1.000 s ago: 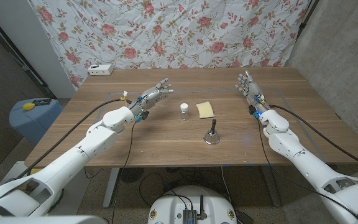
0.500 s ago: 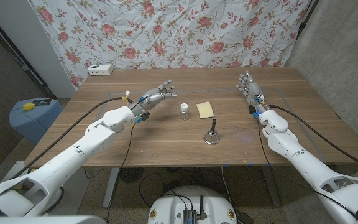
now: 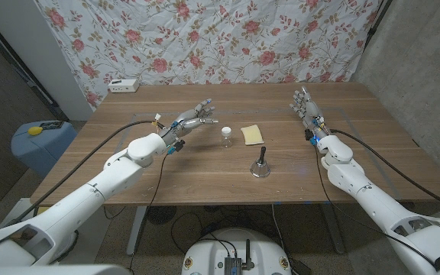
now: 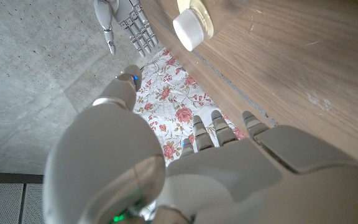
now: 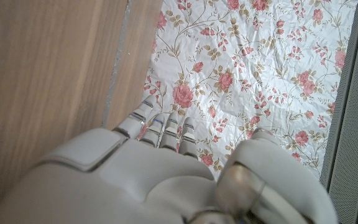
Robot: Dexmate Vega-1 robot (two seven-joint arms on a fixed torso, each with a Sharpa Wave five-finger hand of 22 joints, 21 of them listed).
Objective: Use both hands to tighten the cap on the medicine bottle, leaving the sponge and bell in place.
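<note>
Table inventory, left to right: two empty hands, one bottle not yet gripped

Left hand (image 3: 192,120) fingers spread, near the medicine bottle (image 3: 226,137), likely to steady it; bottle mid-table, upright, long axis vertical, white cap (image 4: 192,28) on top; sponge (image 3: 253,134) beside it, bell (image 3: 260,163) nearer; right hand (image 3: 305,105) spread, empty, well apart

I can't read any text, label, brand, number or sign from here. The medicine bottle (image 3: 225,136) at the middle of the head view is too small for me to make out any print on it, and the left wrist view gives me just its white cap. The white box (image 3: 123,85) at the upper left of the head view, on the table's far edge, shows no lettering I can make out.
</note>
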